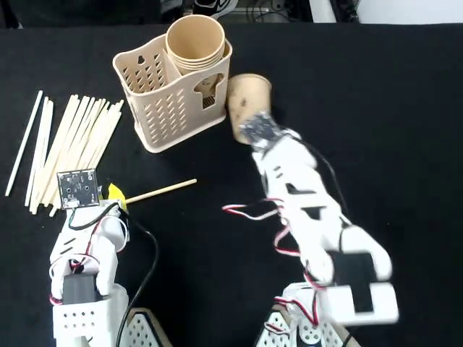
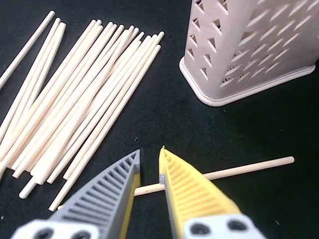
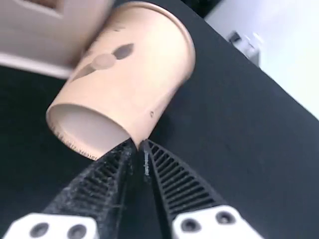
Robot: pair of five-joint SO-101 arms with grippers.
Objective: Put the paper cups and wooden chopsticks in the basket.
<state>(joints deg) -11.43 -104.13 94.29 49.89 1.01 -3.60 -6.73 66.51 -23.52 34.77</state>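
Note:
A beige slotted basket (image 1: 170, 116) stands at the back of the black table, with a stack of paper cups (image 1: 195, 40) in one compartment. Another paper cup (image 1: 249, 95) lies on its side against the basket. My right gripper (image 1: 255, 130) is shut on that cup (image 3: 129, 74), its black fingers pinching the rim of the near end (image 3: 139, 145). A pile of wooden chopsticks (image 1: 72, 144) lies at the left. My left gripper (image 2: 149, 152) is shut on a single chopstick (image 2: 239, 170), which lies level just in front of the basket (image 2: 249, 50).
The held chopstick (image 1: 163, 189) points toward the table's middle. Red, white and black cables (image 1: 249, 211) trail from the right arm. The basket's second compartment (image 1: 148, 72) stands open beside the stacked cups. Black tabletop stretches wide at the right.

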